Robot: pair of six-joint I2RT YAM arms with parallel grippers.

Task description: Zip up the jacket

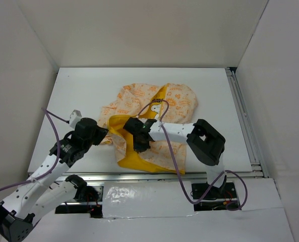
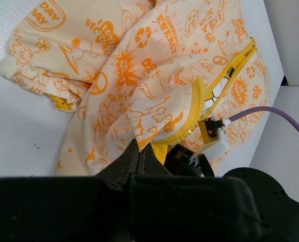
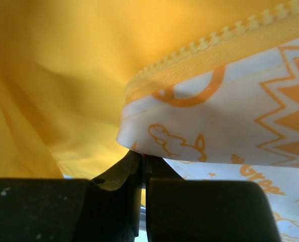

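One jacket lies open on one table, with two arms reaching into it.

The white table (image 1: 78, 91) carries the single jacket (image 1: 177, 103), crumpled at its middle and spread toward the near edge. Its front is unzipped and the yellow lining (image 1: 131, 159) is turned up. Two arms work at it: the left arm (image 1: 48, 166) comes in from the near left, and the right arm (image 1: 174, 132) bends across from the near right. There are two grippers. The left gripper (image 1: 103, 135) has its fingers pressed together, pinching the jacket's cloth and holding it up off the table. The right gripper (image 3: 141, 159) is likewise squeezed closed, nipping the lower corner of a front panel just under the one row of yellow zipper teeth (image 3: 215, 38). Two purple cables (image 1: 172, 156) trail along the arms.
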